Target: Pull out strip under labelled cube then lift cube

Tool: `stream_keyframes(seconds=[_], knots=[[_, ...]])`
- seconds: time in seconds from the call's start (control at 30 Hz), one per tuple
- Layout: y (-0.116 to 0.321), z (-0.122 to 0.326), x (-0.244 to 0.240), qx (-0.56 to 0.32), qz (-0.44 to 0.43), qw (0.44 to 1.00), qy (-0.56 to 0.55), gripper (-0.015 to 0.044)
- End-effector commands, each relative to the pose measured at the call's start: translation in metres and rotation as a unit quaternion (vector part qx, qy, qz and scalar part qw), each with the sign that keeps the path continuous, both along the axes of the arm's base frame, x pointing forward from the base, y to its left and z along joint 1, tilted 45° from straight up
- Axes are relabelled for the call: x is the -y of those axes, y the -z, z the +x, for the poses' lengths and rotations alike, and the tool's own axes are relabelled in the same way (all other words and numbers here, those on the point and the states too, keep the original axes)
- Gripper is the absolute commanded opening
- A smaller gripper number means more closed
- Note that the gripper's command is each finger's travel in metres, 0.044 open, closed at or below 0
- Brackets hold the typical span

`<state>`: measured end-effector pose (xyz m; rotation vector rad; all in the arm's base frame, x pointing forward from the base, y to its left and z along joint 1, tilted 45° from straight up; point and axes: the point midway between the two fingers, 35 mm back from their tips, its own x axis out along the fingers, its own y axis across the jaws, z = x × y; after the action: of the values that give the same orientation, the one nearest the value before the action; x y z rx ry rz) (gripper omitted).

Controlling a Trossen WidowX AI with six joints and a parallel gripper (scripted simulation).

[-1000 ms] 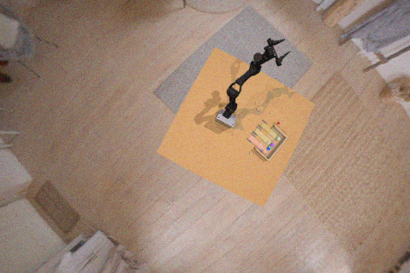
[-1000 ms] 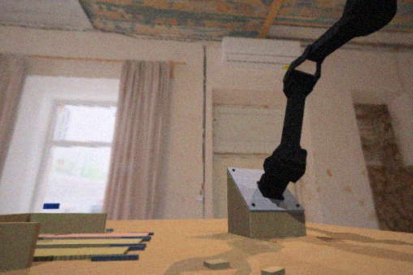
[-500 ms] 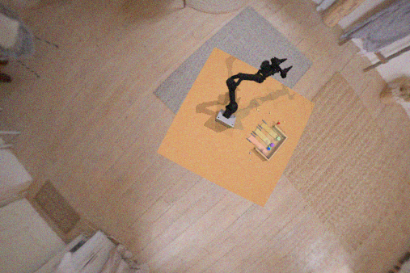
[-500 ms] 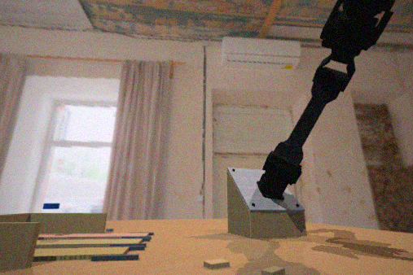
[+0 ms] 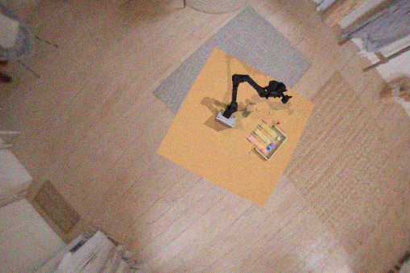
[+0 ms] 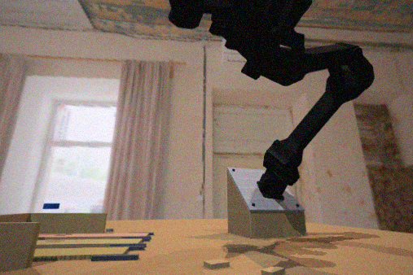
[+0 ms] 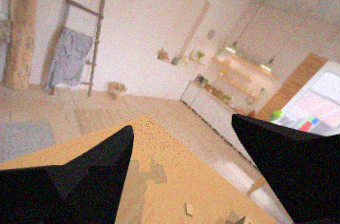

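Observation:
Pink and yellow strips lie side by side, reaching into an open tan box. The pink strip is at one side, a yellow strip beside it. Small coloured pieces are at the box: a purple one, a blue one and a green one. Labels are too small to read, so I cannot tell which is the labelled cube or its strip. My gripper is open and empty, raised high, away from the box; strips and cubes are outside the wrist view.
The arm's base block stands on the orange table top. Small tan blocks lie between base and box. A red piece is beside the box. A dark blue piece shows above the box wall.

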<state>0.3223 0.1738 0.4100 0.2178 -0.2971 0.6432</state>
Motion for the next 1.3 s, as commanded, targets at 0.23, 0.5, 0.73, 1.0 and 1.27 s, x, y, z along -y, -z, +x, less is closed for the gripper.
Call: stream_keyframes(seconds=[0.23, 0.5, 0.73, 1.0, 1.27], knots=[[0.159, 0.056, 0.078, -0.217, -0.055, 0.974, 0.016, 0.0400], [0.264, 0.039, 0.149, -0.382, 0.001, 0.924, 0.015, 0.0400], [0.324, 0.000, 0.189, -0.482, 0.099, 0.870, 0.005, 0.0400], [0.324, 0.000, 0.189, -0.483, 0.100, 0.870, 0.005, 0.0400], [0.325, 0.006, 0.186, -0.492, 0.096, 0.865, 0.000, 0.0321]])
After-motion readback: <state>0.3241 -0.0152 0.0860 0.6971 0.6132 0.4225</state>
